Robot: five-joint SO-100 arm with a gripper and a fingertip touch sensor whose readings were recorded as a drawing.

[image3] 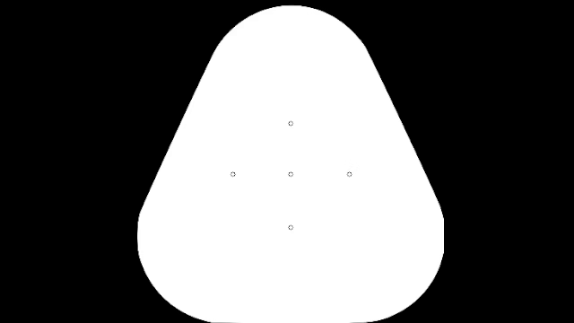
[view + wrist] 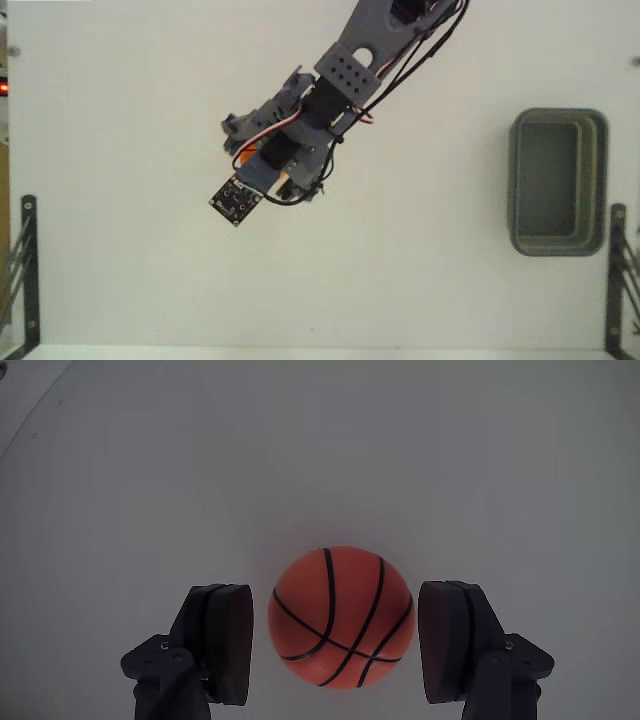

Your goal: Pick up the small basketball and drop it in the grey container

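Observation:
The small basketball [image 2: 340,618], orange with black seams, lies on the white table in the wrist view, between my gripper's [image 2: 338,650] two dark fingers. The left finger [image 2: 228,642] stands a narrow gap off the ball. The right finger [image 2: 448,640] is at the ball's edge, and I cannot tell whether it touches. The gripper is open around the ball. In the fixed view the arm reaches down-left over the table's middle, and the gripper [image 2: 285,186] hides nearly all of the ball. The grey container [image 2: 515,182] stands at the far right, hollow and with nothing in it.
Black metal brackets stand at the table's lower left [image 2: 28,270] and lower right [image 2: 618,272] edges in the fixed view. White tabletop [image 2: 430,250] stretches between the arm and the container.

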